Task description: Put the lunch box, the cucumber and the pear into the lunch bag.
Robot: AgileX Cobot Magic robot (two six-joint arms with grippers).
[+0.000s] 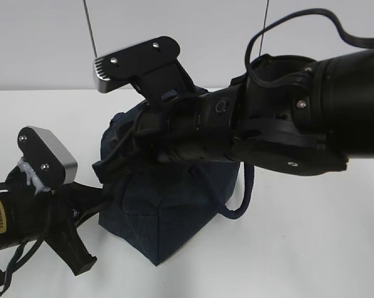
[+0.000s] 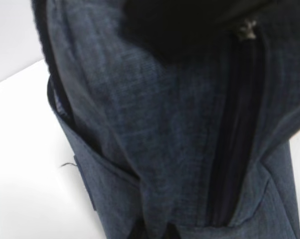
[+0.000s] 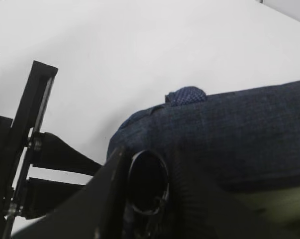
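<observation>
My left arm (image 1: 25, 217) reaches low along the white surface (image 1: 311, 248), jaws closed at the lunch bag (image 1: 168, 217). My right arm (image 1: 280, 118) crosses above the bag; whether its jaws grip the silver ring pull (image 3: 147, 191) I cannot tell.

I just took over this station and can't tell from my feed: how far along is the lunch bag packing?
Done: no lunch box, cucumber or pear shows on the table or elsewhere, so none can be confirmed as packed. In hand: both arms work at the lunch bag; the right gripper sits at the silver ring pull, and the left wrist view shows a closed stretch of zipper. Left: whether zipping remains cannot be told.
</observation>
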